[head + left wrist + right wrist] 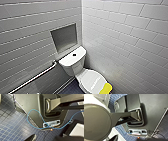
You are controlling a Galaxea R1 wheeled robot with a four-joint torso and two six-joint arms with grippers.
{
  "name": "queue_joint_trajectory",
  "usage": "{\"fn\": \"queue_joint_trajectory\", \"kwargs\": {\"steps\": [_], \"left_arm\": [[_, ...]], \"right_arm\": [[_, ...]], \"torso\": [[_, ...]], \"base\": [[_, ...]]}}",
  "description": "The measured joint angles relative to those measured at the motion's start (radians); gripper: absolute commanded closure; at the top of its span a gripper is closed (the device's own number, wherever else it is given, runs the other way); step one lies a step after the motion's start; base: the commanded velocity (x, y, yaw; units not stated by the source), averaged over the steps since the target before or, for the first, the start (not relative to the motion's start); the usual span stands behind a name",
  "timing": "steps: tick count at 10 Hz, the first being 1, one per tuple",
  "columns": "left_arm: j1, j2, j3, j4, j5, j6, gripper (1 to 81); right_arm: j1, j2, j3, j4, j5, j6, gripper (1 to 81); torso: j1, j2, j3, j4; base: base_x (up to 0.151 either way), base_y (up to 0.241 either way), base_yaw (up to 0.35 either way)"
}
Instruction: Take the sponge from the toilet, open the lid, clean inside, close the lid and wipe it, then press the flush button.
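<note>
One sponge [106,88] lies at the front edge of the shut lid [90,79] of the toilet [72,66], which stands in the corner of two tiled walls. The button [74,54] sits mid-tank. A bar [37,76] runs along the left wall. The left gripper [31,138] and right gripper [114,138] hang over the floor [10,125]; whether they are clenched or released I cannot tell.

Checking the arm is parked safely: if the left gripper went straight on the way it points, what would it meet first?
Probably the blue tiled floor right beside the robot's grey base, perhaps brushing the loose blue cable first; depth is unclear.
</note>
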Motion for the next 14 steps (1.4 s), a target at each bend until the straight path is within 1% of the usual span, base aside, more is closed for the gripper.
{"fn": "queue_joint_trajectory", "kwargs": {"steps": [1, 2, 4, 5, 8, 10, 12, 14], "left_arm": [[0.0, 0.0, 0.0, 0.0, -0.011, 0.0, 1.0], [0.0, 0.0, 0.0, 0.0, -0.019, 0.0, 1.0], [0.0, 0.001, 0.0, 0.0, -0.023, 0.0, 1.0], [0.0, 0.007, -0.002, 0.003, -0.022, 0.0, 1.0], [0.006, 0.016, -0.002, 0.004, -0.025, 0.0, 1.0], [0.01, 0.017, -0.005, 0.005, -0.026, 0.0, 1.0], [0.019, 0.024, -0.016, 0.005, -0.023, 0.0, 1.0], [0.02, 0.04, -0.034, 0.005, -0.023, 0.0, 1.0]], "right_arm": [[0.029, -0.056, 0.053, 0.0, 0.01, 0.018, 1.0], [0.057, -0.104, 0.083, 0.001, 0.014, 0.044, 1.0], [0.111, -0.151, 0.113, 0.002, 0.021, 0.099, 1.0], [0.138, -0.169, 0.128, 0.002, 0.026, 0.13, 1.0], [0.185, -0.209, 0.136, 0.005, 0.042, 0.177, 1.0], [0.24, -0.209, 0.137, 0.006, 0.042, 0.207, 1.0], [0.275, -0.21, 0.129, 0.006, 0.036, 0.241, 1.0], [0.3, -0.216, 0.119, 0.007, 0.03, 0.261, 1.0]], "torso": [[0.024, -0.037, -0.035, -0.007], [0.048, -0.076, -0.071, -0.01], [0.096, -0.15, -0.139, -0.011], [0.113, -0.173, -0.156, -0.011], [0.175, -0.274, -0.172, -0.011], [0.221, -0.347, -0.172, -0.011], [0.27, -0.426, -0.172, -0.011], [0.318, -0.502, -0.172, -0.011]], "base": [[0.0, 0.0, 0.0], [0.0, 0.0, 0.0], [0.0, 0.0, 0.0], [0.0, 0.0, 0.0], [0.0, 0.0, 0.0], [0.0, 0.0, 0.0], [0.0, 0.0, 0.0], [0.0, 0.0, 0.0]]}}
